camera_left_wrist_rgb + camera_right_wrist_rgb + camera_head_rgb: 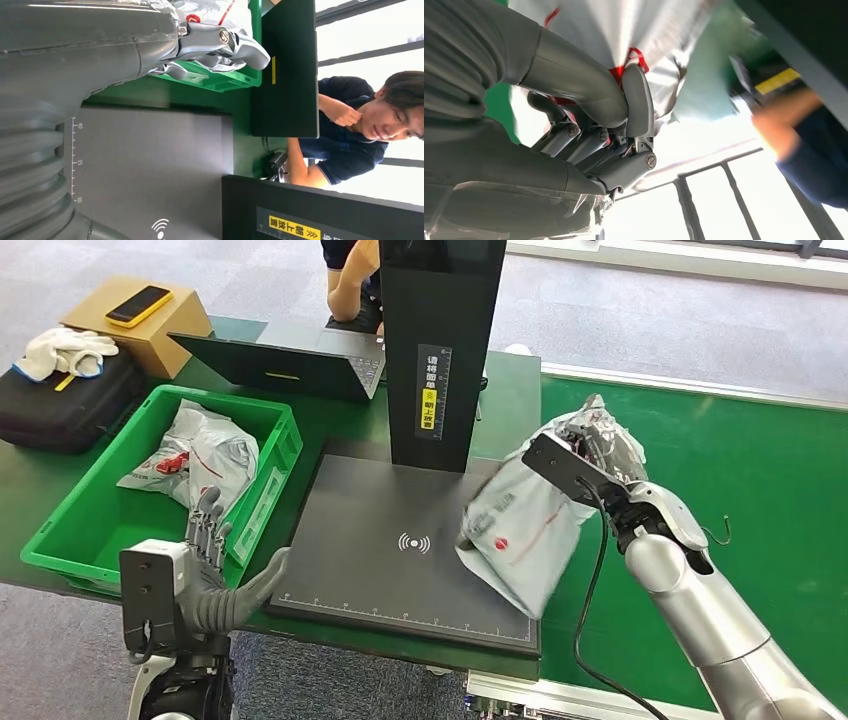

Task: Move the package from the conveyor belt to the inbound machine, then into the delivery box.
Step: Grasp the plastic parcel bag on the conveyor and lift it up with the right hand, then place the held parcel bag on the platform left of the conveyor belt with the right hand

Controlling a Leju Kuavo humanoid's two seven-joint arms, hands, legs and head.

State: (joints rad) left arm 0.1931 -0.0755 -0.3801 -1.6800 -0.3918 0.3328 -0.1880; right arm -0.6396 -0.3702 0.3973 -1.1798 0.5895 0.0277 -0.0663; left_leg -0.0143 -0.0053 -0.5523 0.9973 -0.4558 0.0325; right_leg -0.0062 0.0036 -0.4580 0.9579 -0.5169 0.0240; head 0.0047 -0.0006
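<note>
Package (pixel 525 530) hangs gripped in right hand (pixel 600 455) over the scanner pad's (pixel 380 540) right edge; lower it flat near the centre mark, label up. Left hand (pixel 215 570) waits open, empty

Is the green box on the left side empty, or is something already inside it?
Not empty. The green box already holds a grey package with red print, lying against its far wall.

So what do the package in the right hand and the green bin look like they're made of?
Package: thin, glossy grey-white plastic film, judging by its crumples and shine where the right hand grips it. Green bin: rigid moulded plastic, probably, with a smooth, slightly shiny rim and ribbed walls.
</note>
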